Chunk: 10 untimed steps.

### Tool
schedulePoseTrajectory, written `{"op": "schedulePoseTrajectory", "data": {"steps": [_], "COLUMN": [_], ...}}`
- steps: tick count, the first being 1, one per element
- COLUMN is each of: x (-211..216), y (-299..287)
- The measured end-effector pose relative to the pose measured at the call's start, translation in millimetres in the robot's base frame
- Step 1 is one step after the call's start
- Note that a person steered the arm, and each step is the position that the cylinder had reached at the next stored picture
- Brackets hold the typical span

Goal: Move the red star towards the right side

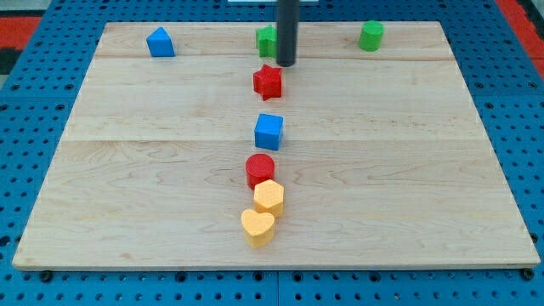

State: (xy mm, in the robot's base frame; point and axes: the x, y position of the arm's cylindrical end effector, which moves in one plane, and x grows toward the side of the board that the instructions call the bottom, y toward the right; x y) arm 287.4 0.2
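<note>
Pale wooden tabletop (408, 170) on blue pegboard; no pincer here, just my tip (286, 64) on a dark rod, just above-right of small red star block (267, 82), near centre top; push rightward not yet visibly done

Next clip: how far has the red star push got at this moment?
Done: nothing visible yet; the red star sits near the board's middle column, in line with the blue cube below it. In hand: my tip is just above and slightly right of the star, not clearly touching it. Left: get round to the star's left side and push it toward the view's right, where the wooden board lies open.
</note>
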Motion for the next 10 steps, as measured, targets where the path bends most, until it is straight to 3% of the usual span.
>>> {"op": "schedulePoseTrajectory", "data": {"steps": [2, 4, 5, 6, 7, 8, 9, 10], "x": [33, 69, 29, 15, 2, -10, -4, 10], "y": [-86, -2, 20, -15, -8, 37, 57, 30]}}
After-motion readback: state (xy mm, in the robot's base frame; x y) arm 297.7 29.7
